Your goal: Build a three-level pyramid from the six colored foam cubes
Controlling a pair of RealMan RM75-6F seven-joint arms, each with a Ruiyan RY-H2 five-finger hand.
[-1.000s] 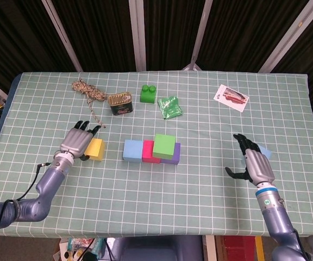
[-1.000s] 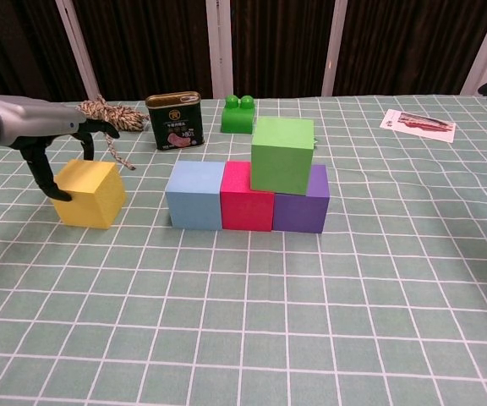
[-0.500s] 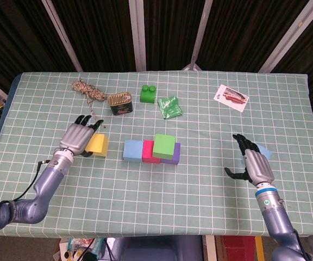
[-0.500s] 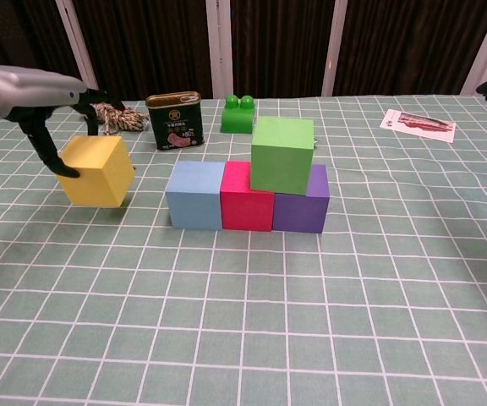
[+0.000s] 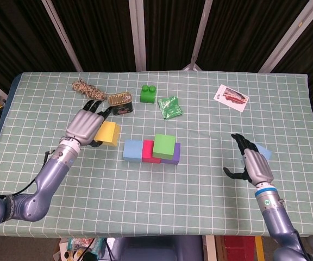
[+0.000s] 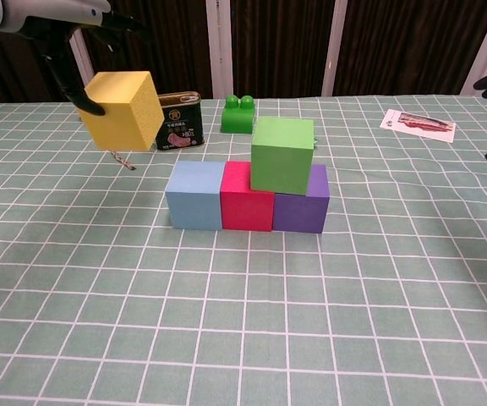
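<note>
On the checked table (image 5: 211,179) your base row stands with the green cube (image 6: 282,155) on top; your left hand (image 5: 85,126) grasps the yellow cube (image 6: 121,110) in the air, your right hand (image 5: 254,166) is released, so two cubes remain.

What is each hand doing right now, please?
Left hand: holds the yellow cube, lifted off the table.
Right hand: open, holding nothing.

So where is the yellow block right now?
The yellow block is up in the air in the left hand, on the left side, just left of the light blue block and in front of the tin can.
</note>
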